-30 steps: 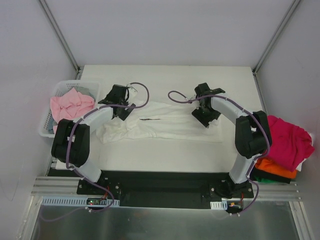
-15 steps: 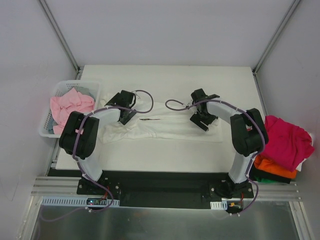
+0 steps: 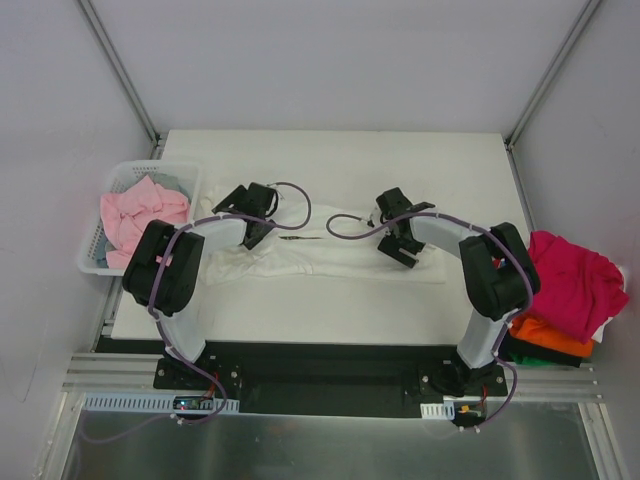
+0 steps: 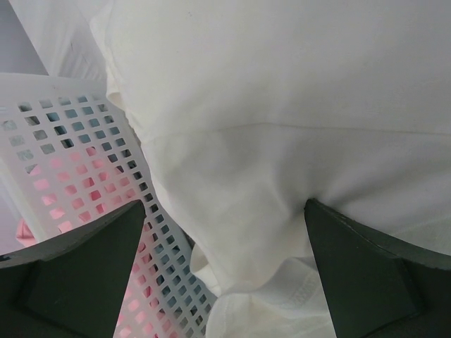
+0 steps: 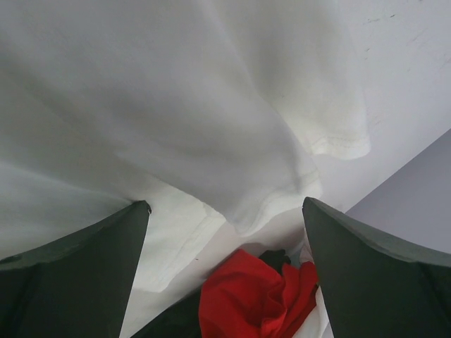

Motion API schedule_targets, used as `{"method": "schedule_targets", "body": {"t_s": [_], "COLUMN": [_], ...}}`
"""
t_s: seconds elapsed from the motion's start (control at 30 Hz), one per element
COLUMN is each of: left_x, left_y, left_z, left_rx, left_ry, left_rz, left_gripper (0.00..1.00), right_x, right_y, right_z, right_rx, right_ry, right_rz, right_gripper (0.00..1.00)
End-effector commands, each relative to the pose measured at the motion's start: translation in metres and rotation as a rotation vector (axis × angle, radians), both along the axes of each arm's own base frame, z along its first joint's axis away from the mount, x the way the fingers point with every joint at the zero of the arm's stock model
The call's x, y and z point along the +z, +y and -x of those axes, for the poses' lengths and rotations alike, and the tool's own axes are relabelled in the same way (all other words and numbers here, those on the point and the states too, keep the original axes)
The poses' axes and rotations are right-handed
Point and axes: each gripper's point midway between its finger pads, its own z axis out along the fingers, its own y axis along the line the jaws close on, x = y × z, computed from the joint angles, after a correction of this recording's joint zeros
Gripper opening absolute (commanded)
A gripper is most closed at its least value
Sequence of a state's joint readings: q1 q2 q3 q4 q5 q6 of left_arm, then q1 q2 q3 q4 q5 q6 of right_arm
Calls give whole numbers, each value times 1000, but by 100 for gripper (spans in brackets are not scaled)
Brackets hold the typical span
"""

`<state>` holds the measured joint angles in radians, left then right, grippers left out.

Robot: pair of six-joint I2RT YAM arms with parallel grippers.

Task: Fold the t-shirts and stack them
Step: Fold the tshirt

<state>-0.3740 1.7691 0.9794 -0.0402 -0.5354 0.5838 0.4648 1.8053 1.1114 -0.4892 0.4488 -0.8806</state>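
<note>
White worktop [image 3: 340, 160] carries a white shirt [image 3: 340, 258] between a basket [image 3: 92, 260] of pink cloth [image 3: 140, 212] and a magenta-orange pile [image 3: 570, 285]; left jaws and right jaws gape wide over it

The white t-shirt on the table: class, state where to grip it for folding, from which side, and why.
Probably pinch the white t-shirt along its far long edge, once near each end, coming down from above. It lies spread as a wide left-to-right band, so two spaced holds should keep that edge straight.
</note>
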Motion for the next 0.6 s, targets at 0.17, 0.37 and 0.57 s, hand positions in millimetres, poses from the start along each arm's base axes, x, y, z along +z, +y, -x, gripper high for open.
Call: {"method": "schedule_targets", "body": {"t_s": [0.17, 0.37, 0.57], "left_x": [-40, -29, -24], "left_y": [7, -6, -17], "left_z": [13, -18, -50], "left_rx": [-12, -44, -97], "left_ry": [150, 112, 98], "left_rz": [-63, -50, -68], "left_gripper": [99, 99, 99], "right_x": [-20, -14, -10], "right_y": [2, 10, 25], "right_z": [32, 58, 77], "right_rx": [31, 98, 175], "right_ry": [87, 135, 181], "right_rz": [-31, -50, -73], "right_gripper": [97, 96, 96]}}
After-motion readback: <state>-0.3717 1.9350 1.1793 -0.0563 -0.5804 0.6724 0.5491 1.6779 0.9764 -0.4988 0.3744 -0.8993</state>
